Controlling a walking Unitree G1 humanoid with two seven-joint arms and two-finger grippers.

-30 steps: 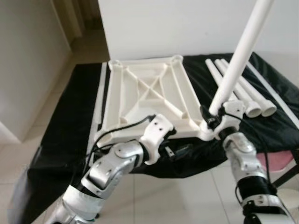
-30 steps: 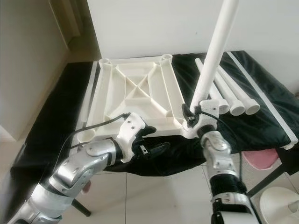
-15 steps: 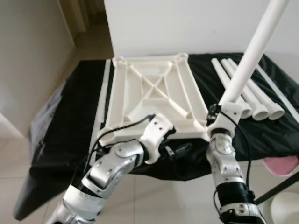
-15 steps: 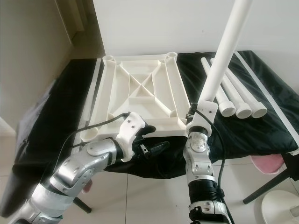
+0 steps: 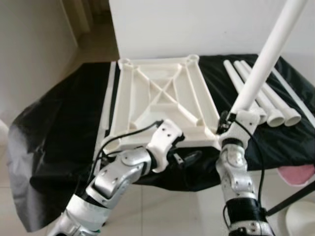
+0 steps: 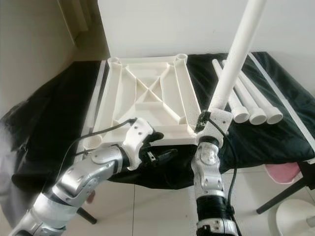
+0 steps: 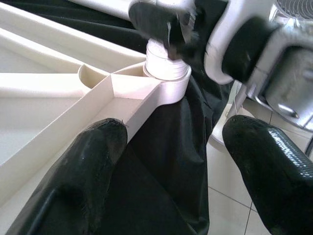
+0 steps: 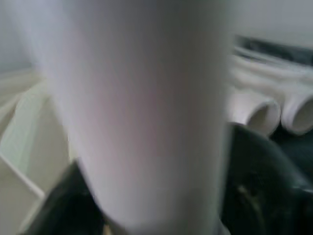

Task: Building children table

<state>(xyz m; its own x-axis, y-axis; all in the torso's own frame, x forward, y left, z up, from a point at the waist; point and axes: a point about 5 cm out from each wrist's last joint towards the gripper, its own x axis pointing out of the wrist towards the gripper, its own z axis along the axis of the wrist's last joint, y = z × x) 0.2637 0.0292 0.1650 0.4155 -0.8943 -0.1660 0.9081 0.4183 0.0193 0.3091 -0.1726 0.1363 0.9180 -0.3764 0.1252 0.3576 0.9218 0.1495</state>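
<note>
As the leg meets the corner socket of the upturned tabletop, the step looks to be seating it — and doing that well likely means bringing the leg square to the socket before pressing down, since in the head views it leans toward the upper right of the frame. Pushed while tilted, it could jam or lever the tabletop off the black cloth. A straightening, then a firm push along the leg's own axis, seems the safer order.

The right gripper stands at centre right of the left eye view, its silver forearm rising almost straight up from the bottom edge, fingers clamped round the leg's lower end just above the socket. The right wrist view shows the leg as a blurred white column close to the lens.

The left gripper hangs at lower centre, its arm bent in from the lower left — fingers spread apart, one of them just beside the tabletop's near rim, holding nothing. It could well steady that edge during the push.

Three spare legs lie side by side on the cloth at the right, well apart from the tabletop.
</note>
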